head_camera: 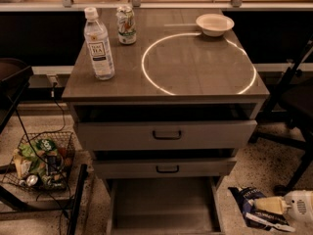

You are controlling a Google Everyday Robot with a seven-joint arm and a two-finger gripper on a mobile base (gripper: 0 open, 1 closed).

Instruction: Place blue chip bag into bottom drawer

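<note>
- Blue chip bag (242, 200) is low on the right, over the speckled floor (254, 165), just outside the right wall of the bottom drawer (164, 202) and not in it.
- Far left, a wire basket (62, 140) stands on the floor. It holds green snack packets (38, 150) and other litter, and dark cables run across it.
- On the left part of the tabletop (110, 84) a clear water bottle (99, 45) stands upright with its white cap on.
- Just right of it and further back, a drink can (126, 25) stands upright, apart from the bottle.
- A bright ring of light (146, 70) lies on the right half of the tabletop, with nothing inside it.
- A white bowl (214, 24) sits at the back right, touching the ring's far edge.
- Below the tabletop, the top drawer (122, 133) with its dark handle is pulled out a little.
- The middle drawer (122, 169) beneath it is also slightly out.
- The bottom drawer is pulled far out, and its flat grey floor shows bare between low side walls.
- The claw (261, 204) comes in from the lower right edge on a white wrist (301, 207), clenched on the blue chip bag, with its tan fingers (271, 204) lying across the foil.
- A dark chair (293, 99) stands behind it on the right.
</note>
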